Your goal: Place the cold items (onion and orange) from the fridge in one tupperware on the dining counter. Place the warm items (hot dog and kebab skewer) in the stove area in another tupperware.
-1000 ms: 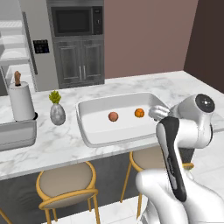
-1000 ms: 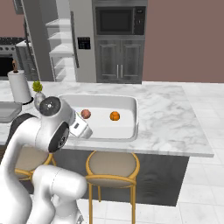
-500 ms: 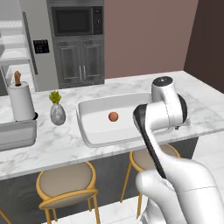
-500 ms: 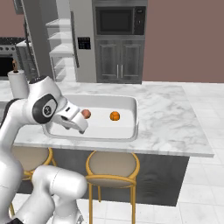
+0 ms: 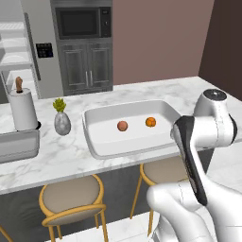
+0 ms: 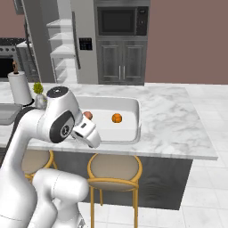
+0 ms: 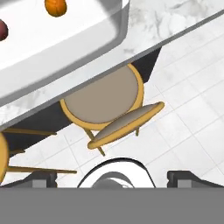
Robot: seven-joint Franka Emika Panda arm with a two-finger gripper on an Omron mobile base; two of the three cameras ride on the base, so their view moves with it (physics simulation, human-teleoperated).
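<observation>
The onion (image 5: 122,125) and the orange (image 5: 150,122) both sit inside the big white tupperware (image 5: 97,144) on the marble table (image 5: 56,158), the onion to the left, the orange to the right, a clear gap between them. So the cold half looks done, and the judgement here is that the warm half comes next: hot dog and kebab skewer, over by the stove.

The gripper (image 7: 111,177) hangs off the table edge, looking down at a tan-seated stool (image 7: 104,99) and the tiled floor (image 7: 188,127). Its two dark tips sit far apart at the bottom of the hand view, so the jaws stand wide and hold nothing.

To do this step well: lift the hand clear and tuck the arm in before the base drives, because the elbow sits close to the table's front edge and the stools crowd underneath. Keep the wrist high enough to pass over the tupperware rim without nudging it.

A grey container (image 5: 16,146) rests at the left end of the table beside the paper towel roll (image 5: 22,108) and a small vase (image 5: 62,122); whether that is the second tupperware is hard to say. Best to confirm it before carrying anything warm across
</observation>
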